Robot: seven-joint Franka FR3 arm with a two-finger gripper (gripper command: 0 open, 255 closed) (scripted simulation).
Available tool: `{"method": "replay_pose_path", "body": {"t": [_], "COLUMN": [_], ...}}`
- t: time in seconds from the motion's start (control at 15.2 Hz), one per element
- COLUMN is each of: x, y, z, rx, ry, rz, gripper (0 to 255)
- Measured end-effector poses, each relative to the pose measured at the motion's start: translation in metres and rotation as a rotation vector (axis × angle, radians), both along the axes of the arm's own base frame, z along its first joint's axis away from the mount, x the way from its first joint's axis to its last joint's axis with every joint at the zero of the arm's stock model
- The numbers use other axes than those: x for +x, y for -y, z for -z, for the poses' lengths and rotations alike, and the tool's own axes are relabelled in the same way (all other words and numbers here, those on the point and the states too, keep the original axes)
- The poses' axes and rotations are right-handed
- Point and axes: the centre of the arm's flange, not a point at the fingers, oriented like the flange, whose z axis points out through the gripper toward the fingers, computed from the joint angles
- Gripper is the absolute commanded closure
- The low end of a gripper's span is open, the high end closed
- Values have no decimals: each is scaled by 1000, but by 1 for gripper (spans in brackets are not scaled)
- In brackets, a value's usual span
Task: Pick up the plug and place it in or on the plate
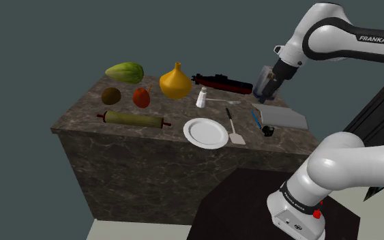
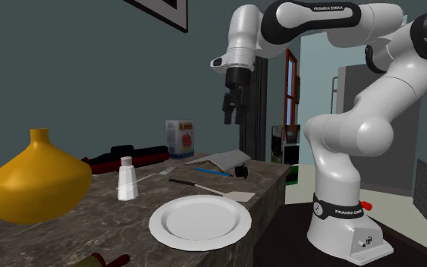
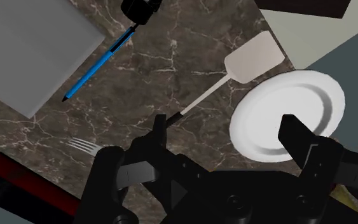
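A dark brown marble counter [image 1: 129, 163] stands before a grey-blue wall [image 1: 26, 48], on a pale grey floor [image 1: 139, 232]; a dark-framed picture [image 2: 162, 11] hangs high.

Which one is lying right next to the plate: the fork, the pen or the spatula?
The spatula: its flat white blade lies just beside the plate. The fork and the blue pen lie farther off.
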Motion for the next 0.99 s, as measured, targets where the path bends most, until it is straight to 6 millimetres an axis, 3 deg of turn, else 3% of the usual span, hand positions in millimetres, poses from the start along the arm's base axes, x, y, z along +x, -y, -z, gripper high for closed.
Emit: {"method": "replay_pose_path", "body": {"t": [0.73, 0.99], "x": [-42, -45], "y": [64, 73], "z": [115, 137], "rx": [-38, -43], "ry": [-82, -91], "rz": [-113, -127], "gripper": [0, 0]}}
